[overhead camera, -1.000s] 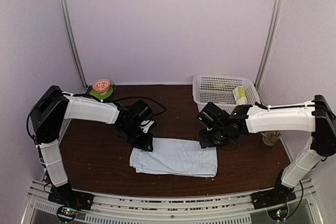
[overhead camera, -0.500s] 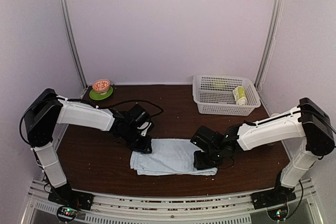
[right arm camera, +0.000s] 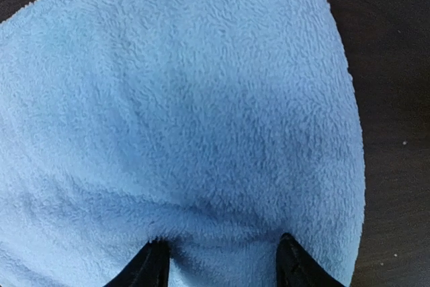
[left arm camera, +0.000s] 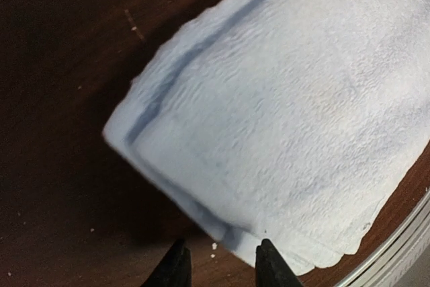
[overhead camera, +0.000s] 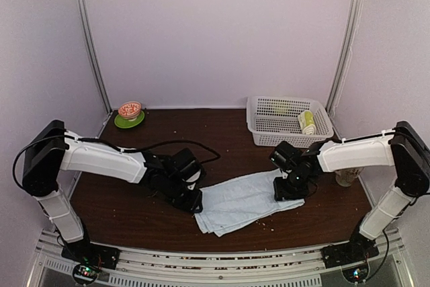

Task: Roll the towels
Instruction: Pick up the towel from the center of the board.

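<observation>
- Although the lime-green towel appears to lie as a tight roll in the white basket at the back right, the pale-blue towel shows no turn of a roll yet.
- By that reckoning the task is about half done. One towel looks finished and put away. The other is only folded into a long band of several layers, so the whole of its rolling is left.
- The pale-blue towel lies flat on the worktop, slantwise between the two arms. One short end points toward the front edge and the other toward the basket.
- The left fingers stand apart with bare worktop showing between them, and they grip nothing. The folded short edge of the towel lies just ahead of their tips, close to them but not between them.
- The right fingers also stand apart, set down over the far end of the towel. The blue pile fills the gap between them and puckers a little there. I cannot tell whether they pinch a fold or merely press on it.
</observation>
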Motion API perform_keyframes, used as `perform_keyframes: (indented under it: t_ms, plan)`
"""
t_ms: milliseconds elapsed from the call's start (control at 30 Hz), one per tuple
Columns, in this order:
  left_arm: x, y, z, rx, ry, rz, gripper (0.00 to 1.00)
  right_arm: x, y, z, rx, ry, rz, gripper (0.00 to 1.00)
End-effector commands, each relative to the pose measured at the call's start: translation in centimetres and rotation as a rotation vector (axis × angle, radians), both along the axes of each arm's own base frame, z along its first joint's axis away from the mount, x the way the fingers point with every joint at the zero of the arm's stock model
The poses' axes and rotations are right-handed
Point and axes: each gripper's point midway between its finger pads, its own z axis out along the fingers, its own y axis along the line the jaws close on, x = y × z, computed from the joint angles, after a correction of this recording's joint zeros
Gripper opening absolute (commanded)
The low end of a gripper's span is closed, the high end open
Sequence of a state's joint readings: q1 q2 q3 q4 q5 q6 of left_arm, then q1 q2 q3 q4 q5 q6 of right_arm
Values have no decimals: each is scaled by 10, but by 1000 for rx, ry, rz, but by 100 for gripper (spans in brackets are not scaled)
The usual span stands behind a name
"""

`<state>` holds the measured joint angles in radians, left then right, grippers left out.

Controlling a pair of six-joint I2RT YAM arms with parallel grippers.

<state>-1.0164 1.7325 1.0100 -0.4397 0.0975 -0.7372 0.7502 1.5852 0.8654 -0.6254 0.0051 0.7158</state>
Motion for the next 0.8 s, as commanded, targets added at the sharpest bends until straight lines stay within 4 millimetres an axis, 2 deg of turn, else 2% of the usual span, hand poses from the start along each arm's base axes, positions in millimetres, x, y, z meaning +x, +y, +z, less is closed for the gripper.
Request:
perform_keyframes:
  t_ms: [0,67,133,267,367,567,767]
  plan:
    - [3,18,20,49,-45,-5,35,-5,-21,30,-38,-27,-38,56]
    - [6,14,36,26,-73,-27,37,-1,-27,44,-28,-77,-69,58]
    - [10,8,48,5,-97,-45,38,2,-37,49,-14,-112,-106,59]
    - [22,-7,63,-5,-129,-61,37,2,-48,42,55,-130,-159,59]
    - [30,-19,68,-10,-138,-63,37,1,-57,28,97,-112,-195,59]
    - [40,-34,64,5,-133,-66,36,2,-63,7,218,-80,-269,53]
    - [44,-33,48,57,-123,-69,35,-5,-60,-9,265,-16,-277,42]
